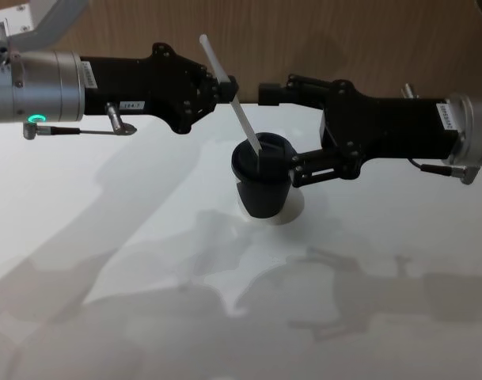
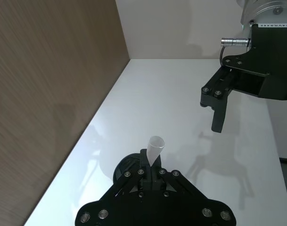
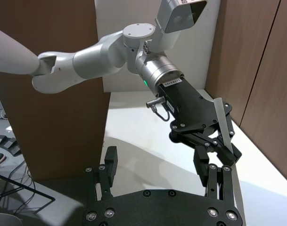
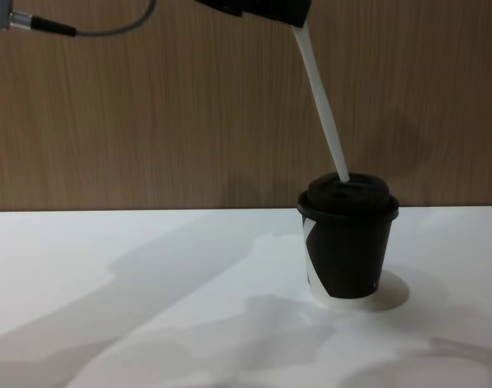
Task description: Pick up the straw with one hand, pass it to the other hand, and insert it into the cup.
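Over the cup (image 1: 260, 198), left pincer (image 1: 229, 87) pinches the straw (image 1: 244, 123), slanting up-left from its top; right pincer (image 1: 278, 134) spread beside.

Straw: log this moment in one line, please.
left hand: shut on thin white straw, tilted | straw tip: at domed black lid of black paper cup, depth unclear | right hand: open, beside cup
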